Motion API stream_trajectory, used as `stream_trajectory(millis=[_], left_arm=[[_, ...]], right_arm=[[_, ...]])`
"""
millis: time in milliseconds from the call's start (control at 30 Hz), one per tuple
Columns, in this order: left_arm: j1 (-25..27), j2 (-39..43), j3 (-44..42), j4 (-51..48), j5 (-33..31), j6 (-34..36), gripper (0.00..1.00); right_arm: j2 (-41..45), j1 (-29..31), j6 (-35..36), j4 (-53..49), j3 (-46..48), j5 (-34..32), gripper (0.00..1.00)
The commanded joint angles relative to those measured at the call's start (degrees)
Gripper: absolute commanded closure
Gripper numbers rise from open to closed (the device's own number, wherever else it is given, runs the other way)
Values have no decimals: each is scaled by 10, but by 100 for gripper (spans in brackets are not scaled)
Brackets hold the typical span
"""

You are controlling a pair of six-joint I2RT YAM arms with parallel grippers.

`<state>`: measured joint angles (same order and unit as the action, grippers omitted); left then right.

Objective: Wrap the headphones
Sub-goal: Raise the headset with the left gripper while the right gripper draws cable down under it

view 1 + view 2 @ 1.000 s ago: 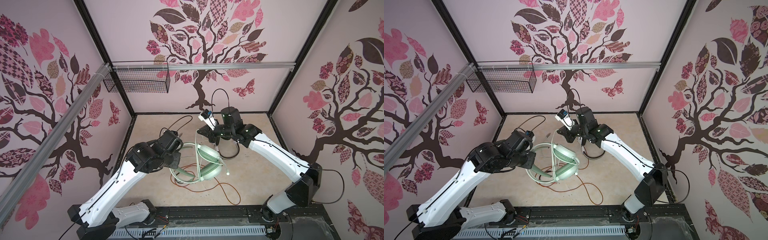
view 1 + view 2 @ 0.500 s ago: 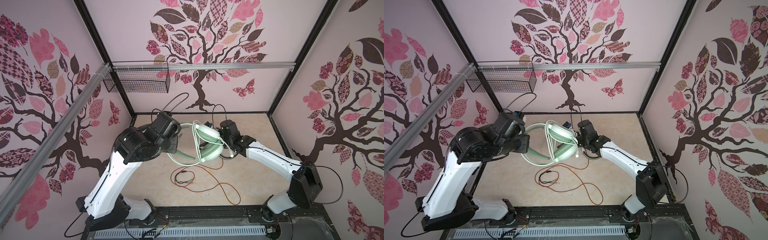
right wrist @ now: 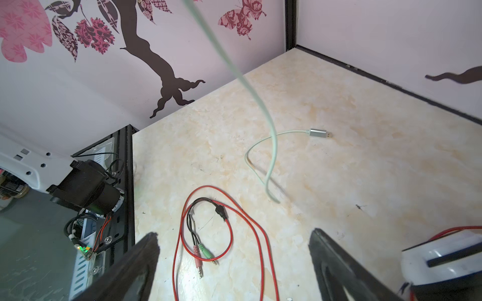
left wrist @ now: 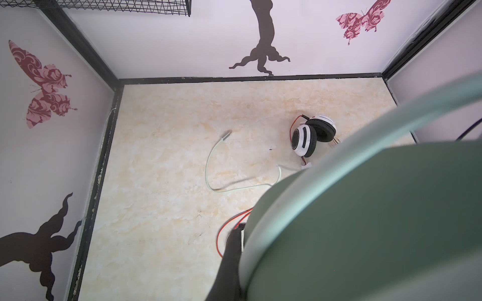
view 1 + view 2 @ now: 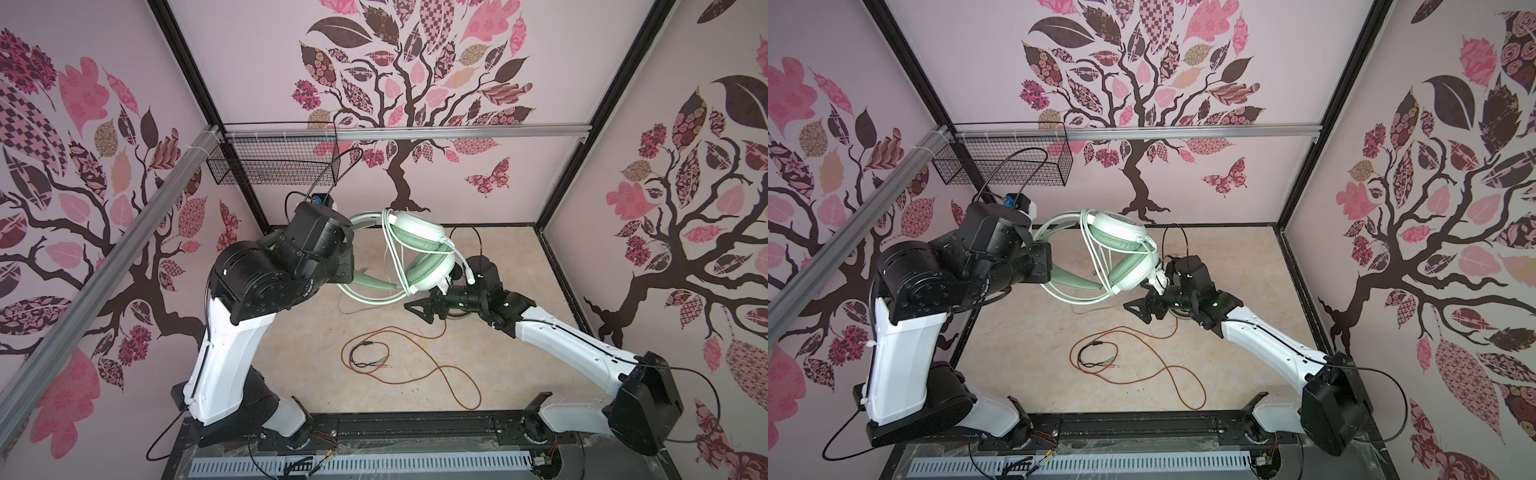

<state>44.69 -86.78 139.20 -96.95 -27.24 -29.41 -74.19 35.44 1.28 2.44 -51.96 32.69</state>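
Overhead, we see the left claw [image 5: 351, 270] pinching the band of the mint-green headset [image 5: 417, 230], lifted clear of the worktop [image 5: 498, 374], while the right claw [image 5: 424, 309] stands spread just beside its cups. Only the wrist views plainly show us the white-and-black headset [image 4: 311, 135], lying on the worktop close beside the right claw.

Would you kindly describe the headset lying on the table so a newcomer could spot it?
On the beige tabletop, right of the middle, the white-and-black headset lies beside the right arm. Unlike the lifted mint-green headset, it has a red cable.
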Motion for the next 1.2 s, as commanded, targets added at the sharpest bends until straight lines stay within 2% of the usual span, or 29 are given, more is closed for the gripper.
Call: stream_trajectory(millis=[0,133,333,467,600,700,933,1167], left_arm=[[1,10,16,4,-6,-25,100],[2,11,14,2,-10,-22,100],[2,10,14,1,-12,-17,100],[2,12,13,0,-17,-13,100],[0,16,14,-3,-21,-10,100],[0,18,12,-5,-23,-8,100],[-1,21,11,-6,-25,-5,100],[-3,18,14,-3,-21,-2,100]], right_arm=[[15,-3,-61,78,40,40,8],[-17,-3,-92,139,68,19,9],[-80,-2,-80,186,51,-34,11],[-150,-2,-80,191,5,0,17],[-177,2,-134,317,37,37,18],[-202,4,-183,388,54,39,17],[-264,8,-216,456,34,16,32],[-314,11,-194,535,29,5,44]])
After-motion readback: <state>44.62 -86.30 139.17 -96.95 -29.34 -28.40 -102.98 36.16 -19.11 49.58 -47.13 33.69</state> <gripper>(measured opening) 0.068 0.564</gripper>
